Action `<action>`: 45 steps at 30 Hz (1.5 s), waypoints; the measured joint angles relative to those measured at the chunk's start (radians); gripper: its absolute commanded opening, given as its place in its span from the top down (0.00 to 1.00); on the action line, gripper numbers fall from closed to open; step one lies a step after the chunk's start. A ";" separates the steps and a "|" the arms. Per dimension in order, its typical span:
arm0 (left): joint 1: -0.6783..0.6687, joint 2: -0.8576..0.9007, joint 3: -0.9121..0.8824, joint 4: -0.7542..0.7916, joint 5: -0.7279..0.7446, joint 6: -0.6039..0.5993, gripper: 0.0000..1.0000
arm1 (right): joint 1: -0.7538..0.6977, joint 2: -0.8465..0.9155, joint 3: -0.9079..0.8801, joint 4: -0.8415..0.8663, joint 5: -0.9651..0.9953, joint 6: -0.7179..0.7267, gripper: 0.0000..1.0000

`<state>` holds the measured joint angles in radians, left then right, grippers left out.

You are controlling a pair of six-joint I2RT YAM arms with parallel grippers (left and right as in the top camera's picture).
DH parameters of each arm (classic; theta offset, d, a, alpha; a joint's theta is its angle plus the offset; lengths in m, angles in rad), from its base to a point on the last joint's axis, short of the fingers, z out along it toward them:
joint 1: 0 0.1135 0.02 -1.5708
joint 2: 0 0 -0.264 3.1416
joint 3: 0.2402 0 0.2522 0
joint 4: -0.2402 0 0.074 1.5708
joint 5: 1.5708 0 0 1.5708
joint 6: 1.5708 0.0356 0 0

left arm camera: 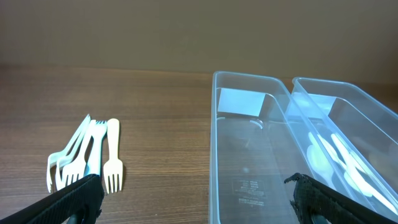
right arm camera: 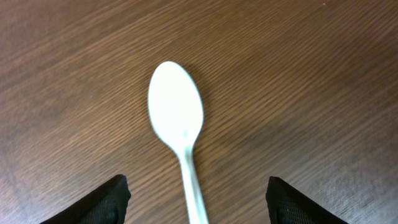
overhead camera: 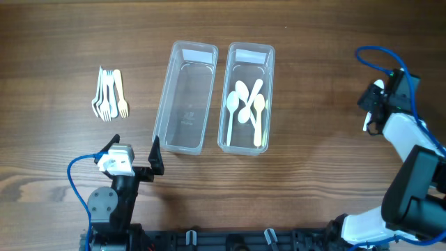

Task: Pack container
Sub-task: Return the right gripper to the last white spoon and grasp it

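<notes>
My right gripper (right arm camera: 199, 190) is released, right above 1 spoon (right arm camera: 176, 112) on the table (right arm camera: 311, 74). The spoon's long axis runs 12 to 6 o'clock between the fingers (right arm camera: 106, 202). From overhead, the box (overhead camera: 272, 84) with spoons lies at 9 o'clock.

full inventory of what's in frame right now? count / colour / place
left container: 1, clear plastic, mid-table, empty
right container: 1, clear plastic, alongside the left container, holds spoons
spoons: several, white and cream, piled in right container; exact count unclear
loose spoon: 1, white, far right of table
forks: several, white and cream, stacked left of the containers
table: 1, brown wood
left gripper: 1, black fingers, open, near left container's near end
right gripper: 1, black fingers, open, over loose spoon
</notes>
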<state>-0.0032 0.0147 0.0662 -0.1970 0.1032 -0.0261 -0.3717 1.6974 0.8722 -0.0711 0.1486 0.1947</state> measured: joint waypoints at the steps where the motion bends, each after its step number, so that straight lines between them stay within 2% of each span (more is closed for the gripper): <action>1: 0.000 0.000 0.000 0.000 0.000 0.000 0.00 | -0.014 0.005 0.000 0.010 -0.018 -0.003 0.32; 6: 0.000 0.000 0.000 0.000 0.000 0.000 0.00 | -0.067 0.020 0.000 0.050 -0.134 -0.044 0.34; 15: 0.000 0.000 0.000 0.000 0.000 0.000 0.00 | -0.066 0.116 0.000 0.081 -0.197 -0.073 0.35; 22: 0.000 0.000 0.000 0.000 0.000 0.000 0.00 | -0.067 0.150 0.002 0.111 -0.201 -0.098 0.63; 29: 0.000 0.000 0.000 0.000 0.000 0.000 0.00 | -0.067 0.151 0.002 0.109 -0.251 -0.100 0.80; 40: 0.000 0.000 0.000 0.000 0.000 0.000 0.00 | -0.067 0.154 0.004 0.098 -0.297 -0.077 0.84; 45: 0.000 0.000 0.000 0.000 0.000 0.000 0.00 | -0.067 0.154 0.008 0.085 -0.279 -0.040 0.95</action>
<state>-0.0032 0.0147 0.0662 -0.1970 0.1032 -0.0261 -0.4385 1.8519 0.8806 0.0139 -0.1303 0.1547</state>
